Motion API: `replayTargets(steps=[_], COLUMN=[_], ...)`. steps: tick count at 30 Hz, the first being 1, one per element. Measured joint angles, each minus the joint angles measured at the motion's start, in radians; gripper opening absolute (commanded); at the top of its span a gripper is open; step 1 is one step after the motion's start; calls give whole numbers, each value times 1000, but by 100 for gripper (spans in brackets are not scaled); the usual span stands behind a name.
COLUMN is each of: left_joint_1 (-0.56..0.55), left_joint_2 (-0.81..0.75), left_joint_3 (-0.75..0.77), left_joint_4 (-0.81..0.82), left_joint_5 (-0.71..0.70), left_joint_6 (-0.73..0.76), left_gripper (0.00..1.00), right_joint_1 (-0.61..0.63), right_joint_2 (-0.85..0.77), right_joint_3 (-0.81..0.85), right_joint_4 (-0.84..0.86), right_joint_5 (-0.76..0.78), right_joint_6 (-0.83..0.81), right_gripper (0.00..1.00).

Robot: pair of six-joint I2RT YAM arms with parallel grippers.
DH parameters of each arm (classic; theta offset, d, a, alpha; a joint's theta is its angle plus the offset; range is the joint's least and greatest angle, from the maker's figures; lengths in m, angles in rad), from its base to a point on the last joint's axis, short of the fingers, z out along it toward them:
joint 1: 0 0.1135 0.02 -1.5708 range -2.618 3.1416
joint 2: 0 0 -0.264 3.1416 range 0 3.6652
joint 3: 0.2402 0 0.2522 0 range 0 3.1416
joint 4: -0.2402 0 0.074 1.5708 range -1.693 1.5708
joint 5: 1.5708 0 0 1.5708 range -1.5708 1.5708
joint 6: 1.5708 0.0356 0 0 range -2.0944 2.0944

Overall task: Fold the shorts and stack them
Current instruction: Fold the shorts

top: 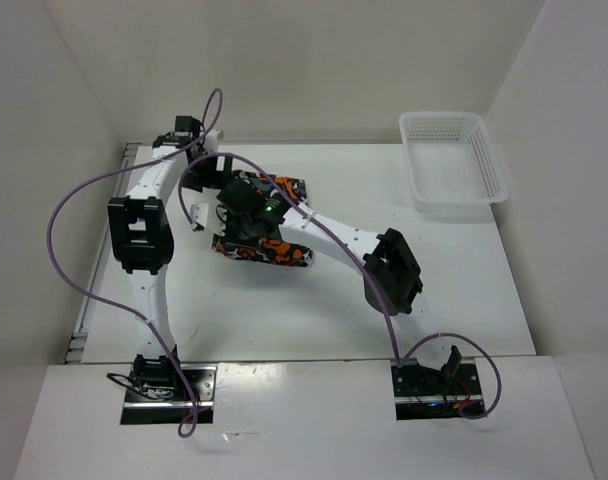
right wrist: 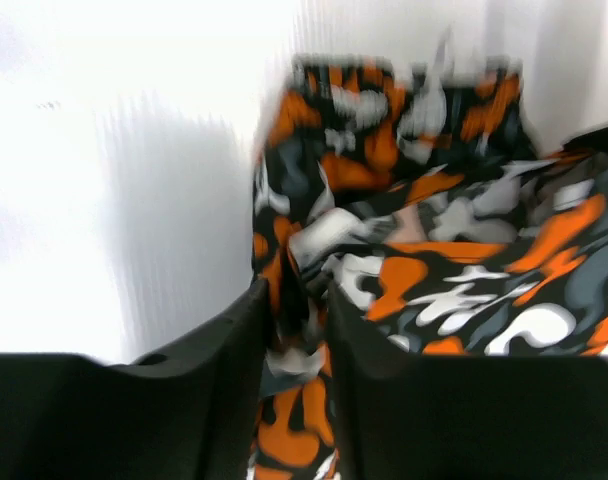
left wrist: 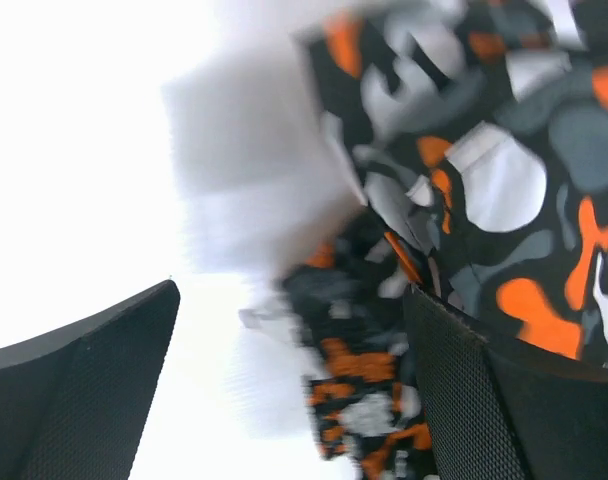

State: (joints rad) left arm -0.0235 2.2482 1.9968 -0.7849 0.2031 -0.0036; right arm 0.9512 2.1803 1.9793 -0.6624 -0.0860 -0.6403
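The shorts [top: 269, 250] lie bunched on the bench [top: 314, 310], left of the centre and well apart from the basket [top: 454, 205]. The right end effector [right wrist: 296, 300] is opening around a fold of them. The left end effector [left wrist: 292, 290] is spread wide just beside them.

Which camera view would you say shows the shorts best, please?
The right wrist view: the shorts fill much of it, print and creases clear, a fold lying between the opening jaws of the right gripper. The top view shows them small and partly covered; the left wrist view catches only a blurred part at right.
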Motion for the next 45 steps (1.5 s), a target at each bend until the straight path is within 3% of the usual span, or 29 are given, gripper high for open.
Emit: replayTargets(steps=[2,7,11,14,19,23,26,36,45], left_joint_1=[21,111,143,95,-92,-258,-314,-309,-350], left_joint_2=[0,0,-20,-76,-250,-340,-336,-344,-443], left_joint_3=[34,128,137,82,-116,-267,-338,-624,-703], left_joint_4=[-1,-2,-14,-19,-4,23,30,34,28], left_joint_5=[-35,-100,-118,-95,-35,-19,-36,-158,-200], left_joint_6=[0,0,0,0,-1,0,-2,-1,-3], left_gripper=[99,99,99,99,99,99,95,94,99], right_joint_1=[24,66,70,46,-93,-239,-280,-253,-253], right_joint_2=[24,48,38,10,-98,-215,-238,-200,-168], right_joint_3=[56,192,212,161,23,-132,-217,-491,-526], right_joint_4=[-6,15,51,64,77,98,117,139,157], right_joint_5=[1,-16,-22,-10,3,20,19,-69,-72], right_joint_6=[19,105,166,204,265,289,303,340,339], right_gripper=[50,54,49,42,20,13,12,12,12])
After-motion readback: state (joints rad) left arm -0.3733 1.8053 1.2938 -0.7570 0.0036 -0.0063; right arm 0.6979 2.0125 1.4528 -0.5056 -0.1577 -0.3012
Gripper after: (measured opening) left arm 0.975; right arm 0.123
